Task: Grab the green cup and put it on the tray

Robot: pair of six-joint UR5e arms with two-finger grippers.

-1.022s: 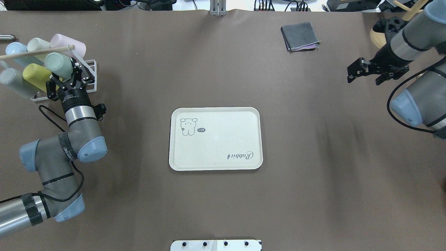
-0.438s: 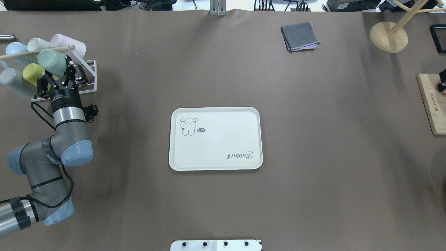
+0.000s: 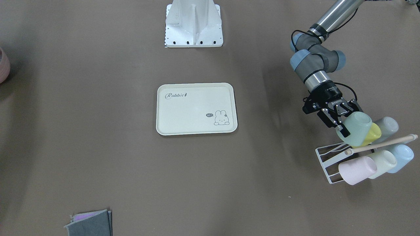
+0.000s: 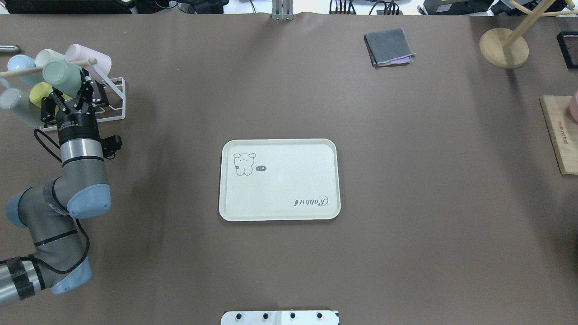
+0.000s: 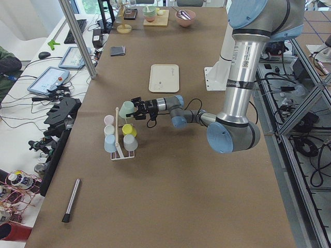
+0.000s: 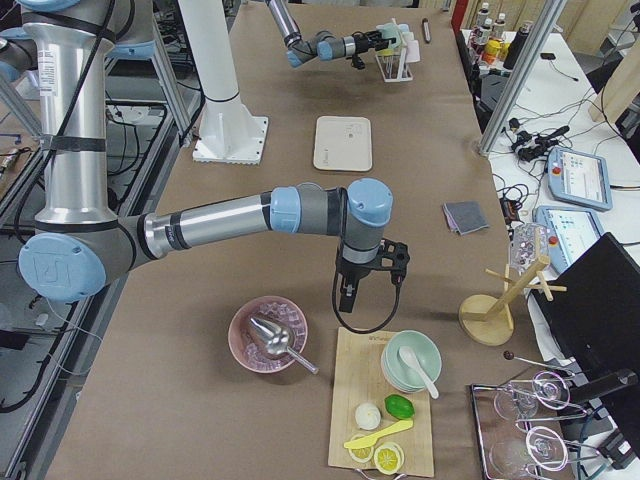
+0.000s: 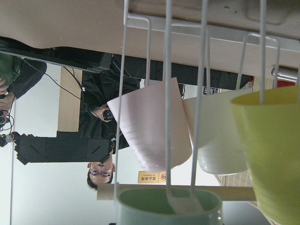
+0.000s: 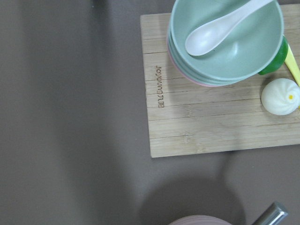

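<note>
The green cup (image 4: 59, 74) is mint-coloured and lies tilted over the white wire rack (image 4: 115, 97), in my left gripper (image 4: 70, 91). The gripper is shut on the cup's body, seen in the front-facing view (image 3: 348, 122) with the cup (image 3: 358, 129) beyond its fingers. In the left wrist view the cup's rim (image 7: 168, 200) fills the bottom edge with a rack peg inside it. The cream tray (image 4: 280, 189) lies flat at the table's middle, well to the right of the rack. My right gripper (image 6: 348, 293) shows only in the exterior right view, pointing down over the table; it is open.
The rack holds a yellow-green cup (image 4: 39, 91), a pink cup (image 4: 88, 56), a whitish cup (image 4: 47, 56) and pale blue ones. A wooden stick (image 4: 45, 67) crosses it. A folded grey cloth (image 4: 389, 46), wooden stand (image 4: 503, 47) and cutting board (image 4: 560, 135) are far right.
My left gripper has moved up with the green cup. My right arm has swung out of the overhead view.
</note>
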